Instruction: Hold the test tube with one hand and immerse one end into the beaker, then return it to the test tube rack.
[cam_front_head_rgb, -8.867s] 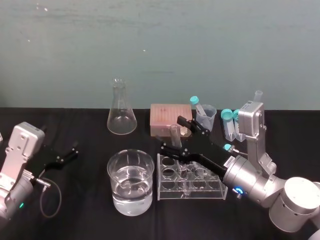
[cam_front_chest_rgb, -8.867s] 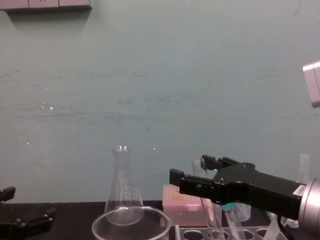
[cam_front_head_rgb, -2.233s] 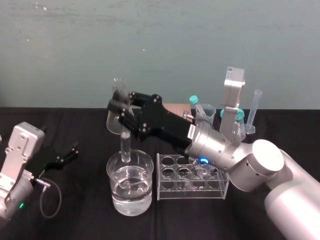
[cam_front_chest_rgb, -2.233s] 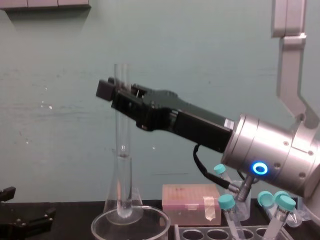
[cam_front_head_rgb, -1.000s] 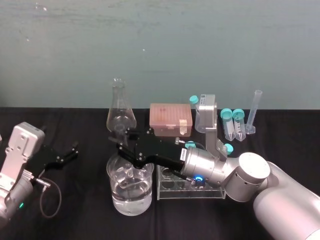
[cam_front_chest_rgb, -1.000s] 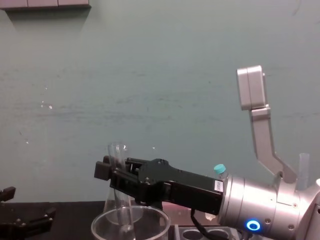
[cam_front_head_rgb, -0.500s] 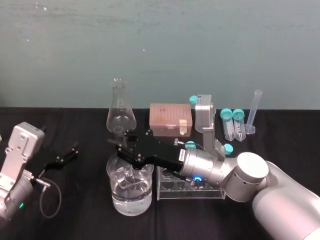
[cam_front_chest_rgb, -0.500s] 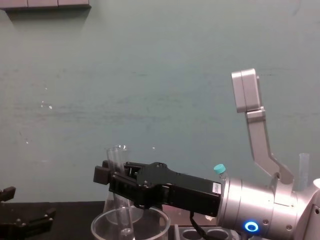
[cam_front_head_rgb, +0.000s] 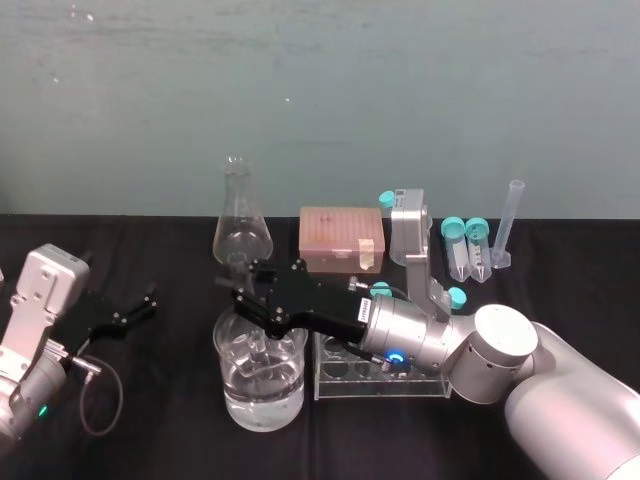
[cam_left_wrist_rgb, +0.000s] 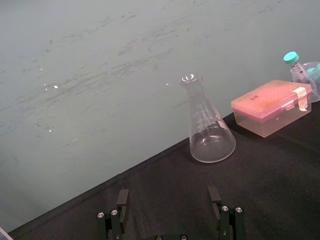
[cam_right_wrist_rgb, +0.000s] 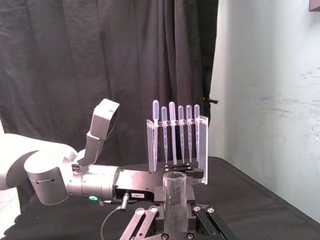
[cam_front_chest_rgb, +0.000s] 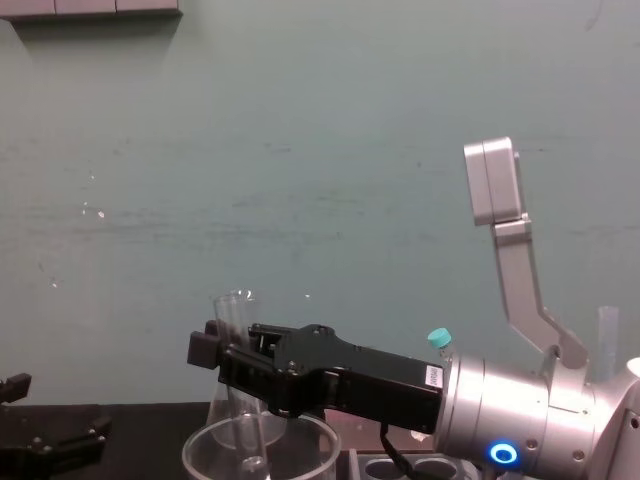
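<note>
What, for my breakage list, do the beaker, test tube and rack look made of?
Beaker: clear glass, likely; thick glossy rim, water visible through it. Test tube, in the right gripper: thin glossy glass, probably. Rack: translucent plastic, seemingly; pale, flat panels.

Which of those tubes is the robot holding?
The uncapped test tube, clamped upright in the right gripper with its lower end inside the beaker; the teal-capped tubes stand free. The left gripper sits open, aside.
</note>
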